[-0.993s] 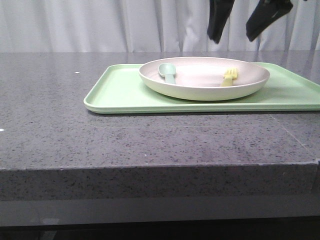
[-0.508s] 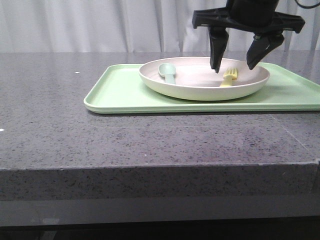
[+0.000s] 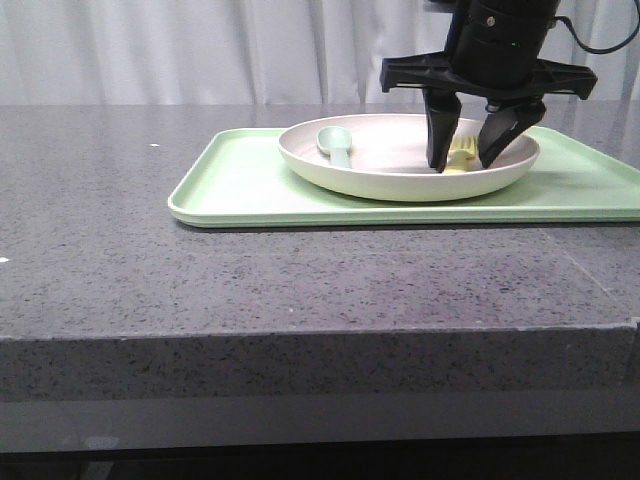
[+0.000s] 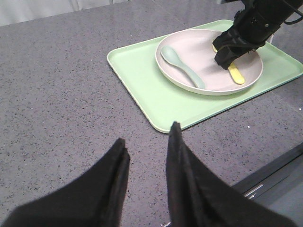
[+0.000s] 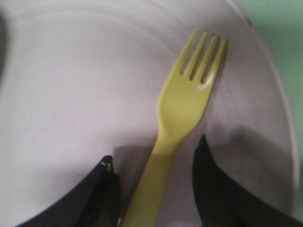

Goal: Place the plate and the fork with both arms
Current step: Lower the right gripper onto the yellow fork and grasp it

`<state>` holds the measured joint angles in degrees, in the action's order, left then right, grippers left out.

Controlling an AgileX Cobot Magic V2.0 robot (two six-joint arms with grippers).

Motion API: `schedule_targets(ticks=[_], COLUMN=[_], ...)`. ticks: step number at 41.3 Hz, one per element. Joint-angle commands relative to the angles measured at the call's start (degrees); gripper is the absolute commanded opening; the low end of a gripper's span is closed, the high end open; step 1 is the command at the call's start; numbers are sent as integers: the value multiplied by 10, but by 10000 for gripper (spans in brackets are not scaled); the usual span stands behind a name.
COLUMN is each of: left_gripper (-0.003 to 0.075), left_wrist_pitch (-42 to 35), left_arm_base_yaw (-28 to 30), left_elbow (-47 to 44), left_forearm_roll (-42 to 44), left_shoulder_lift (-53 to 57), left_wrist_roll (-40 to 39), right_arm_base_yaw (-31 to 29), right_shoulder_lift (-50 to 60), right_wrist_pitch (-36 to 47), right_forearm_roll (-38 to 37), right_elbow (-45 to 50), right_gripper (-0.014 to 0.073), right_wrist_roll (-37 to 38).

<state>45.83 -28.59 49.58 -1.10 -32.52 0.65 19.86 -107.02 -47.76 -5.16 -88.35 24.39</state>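
on the left, the left gripper (image 4: 144, 153) waits high over the grey surface (image 3: 120, 270), fingers a bit apart, holding nothing. the plate (image 3: 400, 180) sits on the green tray (image 3: 240, 185) with a spoon (image 3: 336, 144). the right gripper (image 3: 465, 158) has open fingers on each side of the fork (image 5: 182, 106). the thin fork could slip out when they close. white curtains hang behind.
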Motion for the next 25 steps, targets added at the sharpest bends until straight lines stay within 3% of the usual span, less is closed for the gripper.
schedule_targets(ticks=[1,25], left_gripper=[197,197], left_wrist_pitch=[-46,-46], left_arm_base_yaw=[1,1], left_elbow=[13,13], left_forearm_roll=[-1,-1], left_shoulder_lift=[-4,-4], left_wrist_roll=[-2,-2], right_arm_base_yaw=[-3,-3], right_shoulder_lift=[30,30], right_wrist_pitch=[19,4], right_forearm_roll=[-7,-7], right_elbow=[-17,-17], right_gripper=[303,105], right_wrist_roll=[0,-1])
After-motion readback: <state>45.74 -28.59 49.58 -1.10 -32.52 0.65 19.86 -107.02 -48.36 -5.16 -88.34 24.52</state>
